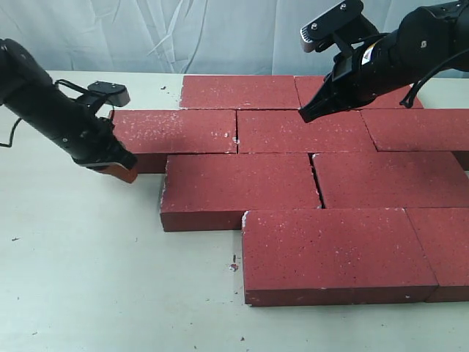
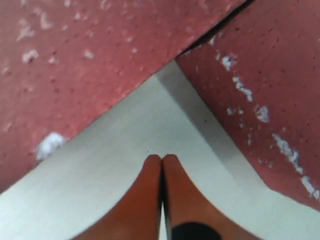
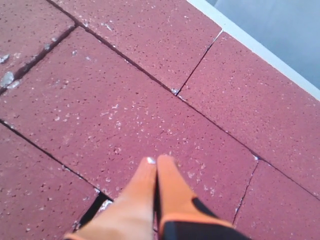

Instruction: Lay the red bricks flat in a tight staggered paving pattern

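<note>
Lying staggered, nine red bricks (image 1: 304,132), left gripper (image 1: 129,174) closed, right gripper (image 1: 305,115) closed

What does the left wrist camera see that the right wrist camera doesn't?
Only the left wrist view shows a big wedge of bare table in the corner between two red bricks, with the left gripper over it. Only the right wrist view shows many bricks laid edge to edge with thin joints, the right gripper above them, and a grey backdrop past the table's edge. Both show red speckled bricks and an orange gripper pressed shut.
</note>
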Robot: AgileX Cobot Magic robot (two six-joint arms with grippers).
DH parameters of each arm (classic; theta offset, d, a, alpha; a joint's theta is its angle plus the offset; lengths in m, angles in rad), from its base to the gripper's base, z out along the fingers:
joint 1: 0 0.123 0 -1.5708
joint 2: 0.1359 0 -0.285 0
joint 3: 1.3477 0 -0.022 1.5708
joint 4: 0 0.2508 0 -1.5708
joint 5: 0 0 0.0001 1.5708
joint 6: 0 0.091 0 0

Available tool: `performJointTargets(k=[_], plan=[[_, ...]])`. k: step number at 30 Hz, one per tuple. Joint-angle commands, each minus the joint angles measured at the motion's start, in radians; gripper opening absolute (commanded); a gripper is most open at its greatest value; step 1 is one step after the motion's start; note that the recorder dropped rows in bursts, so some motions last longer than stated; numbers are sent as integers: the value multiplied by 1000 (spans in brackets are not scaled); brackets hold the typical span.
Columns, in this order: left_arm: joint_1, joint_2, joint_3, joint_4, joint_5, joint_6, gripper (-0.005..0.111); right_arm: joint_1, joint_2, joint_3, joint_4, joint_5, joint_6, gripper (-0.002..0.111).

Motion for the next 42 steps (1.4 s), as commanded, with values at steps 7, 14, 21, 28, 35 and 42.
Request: performJointTargets(k=[7, 14, 21, 28, 35, 42], plan=[[-99, 3, 5, -28, -69, -4, 0, -5, -3, 6, -1, -12, 0, -1], [-125, 3, 5, -35, -94, -4, 0, -5, -3, 6, -1, -12, 0, -1], [-134, 3, 5, -49, -107, -3, 0, -5, -3, 6, -1, -12, 0, -1], [-134, 3, 5, -59, -107, 0, 0, -5, -3, 6, -1, -12, 0, -1], [-132, 3, 5, -15, -126, -4, 0, -5, -3, 6, -1, -12, 0, -1], [-132, 3, 5, -6, -140, -4, 0, -5, -3, 6, -4, -12, 0, -1]])
